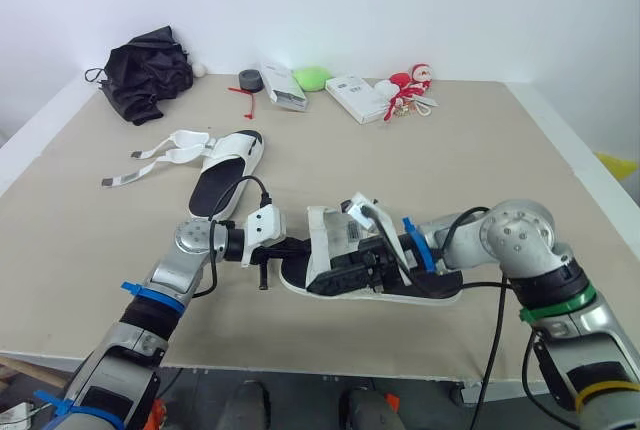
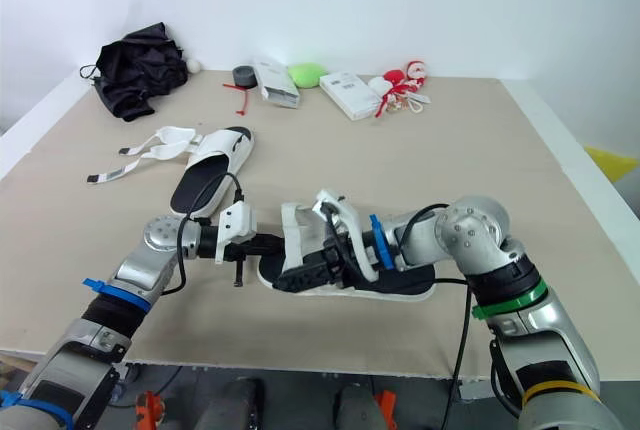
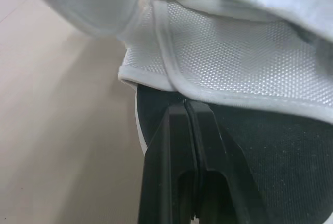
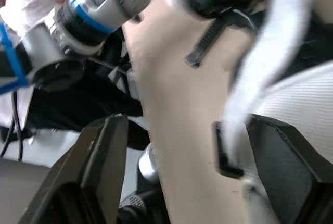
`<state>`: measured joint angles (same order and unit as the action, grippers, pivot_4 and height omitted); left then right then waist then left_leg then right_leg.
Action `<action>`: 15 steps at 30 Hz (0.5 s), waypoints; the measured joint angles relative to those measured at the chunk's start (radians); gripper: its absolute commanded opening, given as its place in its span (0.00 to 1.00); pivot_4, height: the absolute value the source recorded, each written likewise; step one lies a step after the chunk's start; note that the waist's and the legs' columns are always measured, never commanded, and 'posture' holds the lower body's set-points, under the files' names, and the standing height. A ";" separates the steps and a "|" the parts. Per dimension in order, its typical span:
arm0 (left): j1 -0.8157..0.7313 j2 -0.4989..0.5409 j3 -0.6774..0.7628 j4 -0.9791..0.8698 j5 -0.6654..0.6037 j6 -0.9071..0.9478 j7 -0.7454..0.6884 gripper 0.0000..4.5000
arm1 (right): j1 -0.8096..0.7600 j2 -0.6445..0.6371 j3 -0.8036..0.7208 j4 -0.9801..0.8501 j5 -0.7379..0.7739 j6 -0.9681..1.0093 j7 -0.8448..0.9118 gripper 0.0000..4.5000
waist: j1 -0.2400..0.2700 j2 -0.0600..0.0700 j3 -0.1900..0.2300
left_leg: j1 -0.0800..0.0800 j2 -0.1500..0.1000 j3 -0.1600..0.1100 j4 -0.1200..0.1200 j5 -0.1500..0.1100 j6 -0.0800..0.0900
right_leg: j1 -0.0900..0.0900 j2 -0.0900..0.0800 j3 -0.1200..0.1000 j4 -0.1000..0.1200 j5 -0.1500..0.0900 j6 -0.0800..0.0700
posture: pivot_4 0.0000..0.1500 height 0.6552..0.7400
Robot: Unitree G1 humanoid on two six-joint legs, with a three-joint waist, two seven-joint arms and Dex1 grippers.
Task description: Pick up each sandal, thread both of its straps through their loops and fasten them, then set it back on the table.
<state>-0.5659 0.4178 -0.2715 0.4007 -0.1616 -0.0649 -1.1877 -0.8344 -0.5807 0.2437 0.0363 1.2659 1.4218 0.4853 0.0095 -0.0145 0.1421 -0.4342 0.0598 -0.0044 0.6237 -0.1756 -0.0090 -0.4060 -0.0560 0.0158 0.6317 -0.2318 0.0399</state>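
On table [image 1: 480,150], sandal [image 1: 330,240] touches left gripper [image 3: 186,108] (closed).

Beige table [image 1: 520,160] w/ near sandal [image 1: 440,296], far sandal [image 1: 226,164]; black cloth [image 1: 148,75] at rear.

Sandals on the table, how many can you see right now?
2. The near sandal lies at the front centre. The far sandal lies behind it to the left, its straps loose. None seems hidden.

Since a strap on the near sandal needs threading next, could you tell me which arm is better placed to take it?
Right. The right pincer is open with the white strap between its fingers, while the left pincer is shut at one end of the near sandal, likely steadying it.
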 measured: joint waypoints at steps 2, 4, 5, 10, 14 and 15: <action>0.000 -0.001 0.000 0.001 0.000 0.000 0.000 0.00 | -0.003 0.024 0.000 0.025 -0.020 0.008 -0.012 0.87 | 0.000 0.000 0.000 | 0.000 0.000 0.000 0.000 0.000 0.000 | 0.000 0.000 0.000 0.000 0.000 0.000 | 1.00 0.98; 0.000 -0.002 0.001 0.001 0.000 0.000 0.000 0.00 | -0.012 0.042 0.000 0.051 -0.044 0.021 -0.017 0.78 | 0.000 0.000 0.000 | 0.000 0.000 0.000 0.000 0.000 0.000 | 0.000 0.000 0.001 0.000 0.000 0.000 | 1.00 0.98; 0.001 -0.002 0.001 0.001 0.000 0.000 0.000 0.00 | -0.020 0.051 -0.001 0.062 -0.055 0.026 -0.022 0.72 | -0.001 0.000 0.000 | 0.000 0.000 0.000 0.000 0.000 0.000 | 0.000 0.000 0.001 0.000 0.000 0.000 | 1.00 0.98; 0.006 -0.002 0.003 -0.003 0.000 -0.002 0.002 0.00 | -0.038 0.090 -0.034 0.116 -0.128 0.031 -0.050 0.32 | 0.000 0.000 0.000 | 0.000 0.000 0.000 0.000 0.000 0.000 | 0.000 0.000 0.001 0.001 0.000 0.000 | 1.00 0.98; 0.009 -0.002 0.004 -0.003 0.000 -0.002 0.005 0.00 | -0.038 0.112 -0.063 0.104 -0.146 0.035 -0.043 0.04 | 0.000 0.000 0.000 | 0.001 0.000 0.000 0.000 0.000 0.001 | 0.000 0.000 0.001 0.001 0.000 0.000 | 1.00 0.98; 0.010 -0.002 0.004 -0.003 0.000 -0.002 0.007 0.00 | -0.038 0.116 -0.073 0.099 -0.147 0.043 -0.036 0.01 | 0.000 0.000 0.000 | 0.001 0.000 0.000 0.000 0.000 0.001 | 0.000 0.000 0.001 0.002 0.000 0.000 | 1.00 0.98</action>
<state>-0.5555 0.4154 -0.2674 0.3980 -0.1613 -0.0669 -1.1810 -0.8728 -0.4643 0.1704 0.1352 1.1184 1.4643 0.4497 0.0090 -0.0140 0.1422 -0.4334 0.0597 -0.0040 0.6239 -0.1752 -0.0084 -0.4057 -0.0557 0.0166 0.6332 -0.2316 0.0399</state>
